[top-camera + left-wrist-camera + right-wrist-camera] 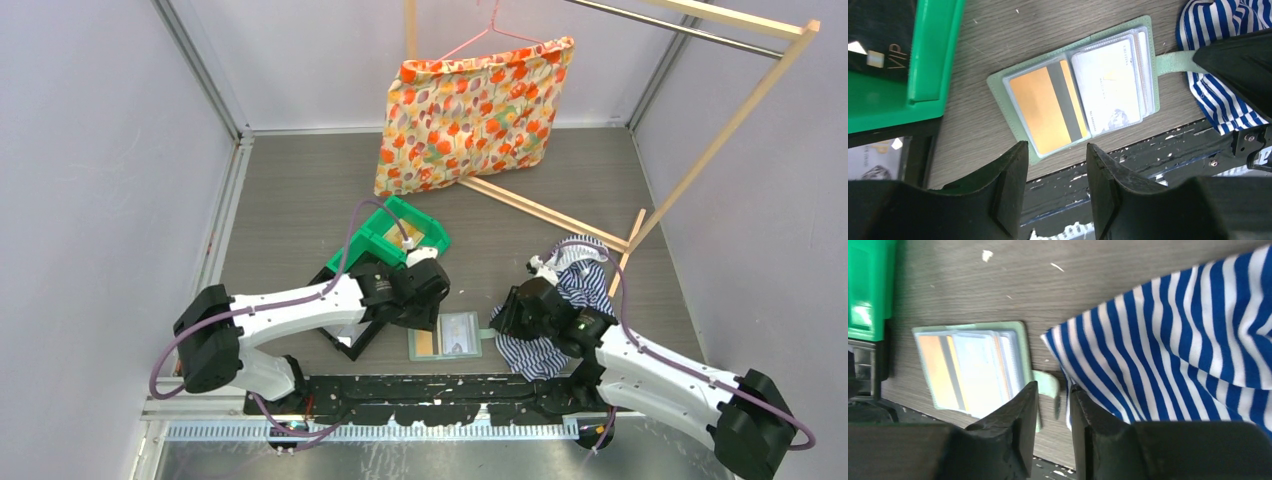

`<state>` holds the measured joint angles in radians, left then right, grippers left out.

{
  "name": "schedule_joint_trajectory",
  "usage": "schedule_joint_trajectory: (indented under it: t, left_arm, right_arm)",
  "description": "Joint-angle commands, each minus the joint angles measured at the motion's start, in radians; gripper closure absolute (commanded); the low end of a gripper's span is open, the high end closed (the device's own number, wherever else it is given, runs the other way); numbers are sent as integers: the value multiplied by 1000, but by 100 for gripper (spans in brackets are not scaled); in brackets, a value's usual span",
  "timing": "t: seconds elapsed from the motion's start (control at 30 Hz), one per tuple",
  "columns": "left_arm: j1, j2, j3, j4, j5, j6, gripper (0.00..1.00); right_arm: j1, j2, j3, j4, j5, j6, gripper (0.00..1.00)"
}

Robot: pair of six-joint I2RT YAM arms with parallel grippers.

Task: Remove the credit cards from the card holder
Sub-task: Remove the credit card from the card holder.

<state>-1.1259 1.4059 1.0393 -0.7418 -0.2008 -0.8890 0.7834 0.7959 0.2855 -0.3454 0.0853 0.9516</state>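
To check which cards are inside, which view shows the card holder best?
Left wrist: the card holder lies open and sharp, a gold card and a white card visible in its sleeves. Right wrist shows it blurred, its edge hidden behind the right gripper. Top external shows it small, without detail.

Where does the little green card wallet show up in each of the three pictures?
Top external: the card holder lies open at lower centre.
Left wrist: the card holder fills the middle of the picture.
Right wrist: the card holder sits left of centre, partly behind the pincer.
Shared landmark: the blue-striped cloth, right of the holder on its tab side in every view.
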Motion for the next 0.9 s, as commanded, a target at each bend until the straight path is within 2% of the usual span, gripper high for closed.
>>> schedule_joint_trajectory:
  t: [0.0, 0.1, 0.17, 0.3, 0.4, 0.5, 0.67, 0.87]
  left_arm:
    - [1, 10, -56, 193, 15, -98, 52]
    - [4, 33, -98, 255, 20, -108, 52]
    - [9, 55, -110, 261, 25, -114, 53]
    - [14, 42, -165, 314, 23, -138, 54]
    - [35, 22, -236, 422, 88, -171, 56]
    - [41, 20, -250, 417, 85, -179, 56]
    - [54, 0, -265, 389, 71, -182, 56]
    - [71, 11, -283, 405, 124, -168, 56]
  right_arm:
    - [-3, -25, 147, -123, 63, -73, 61]
    - [2, -10, 165, -52, -4, -72, 53]
    - [16, 26, 156, 26, -40, -47, 51]
    - [48, 113, 167, 89, -29, -36, 52]
    - [63, 161, 160, 159, -70, -28, 58]
    - [63, 222, 157, 191, -112, -18, 62]
    - [63, 263, 96, 299, -174, 34, 60]
    - [64, 318, 43, 404, -220, 67, 57]
